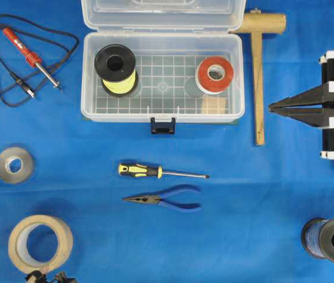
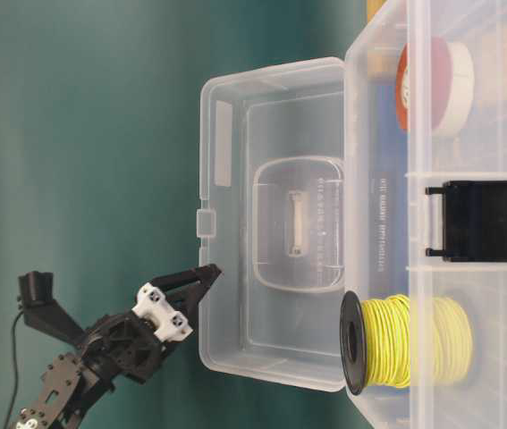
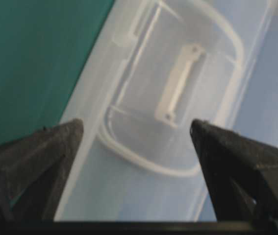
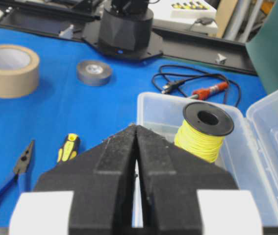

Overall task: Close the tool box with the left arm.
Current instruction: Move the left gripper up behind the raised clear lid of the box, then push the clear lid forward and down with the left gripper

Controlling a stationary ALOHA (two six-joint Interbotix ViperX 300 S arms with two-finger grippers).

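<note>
1. The tool box sits at the upper middle of the overhead view on the blue desk, its clear lid standing up and thrown back past the top edge of that frame. Inside are a yellow wire spool at the left and a red tape roll at the right.
2. My left tool is released: in my wrist view the two black fingers stand wide apart, framing the inner face of the lid, and nothing lies between them.
3. In the table-level view the left tool sits at the lower left, its tip at the lid's outer edge; I cannot tell whether it touches.
4. My right tool waits at the right edge of the overhead view, clenched on nothing.
5. I judge this the approach step: the lid is not yet lowered.
6. Next I need to get behind the lid's free edge and push it over toward the black latch.
</note>
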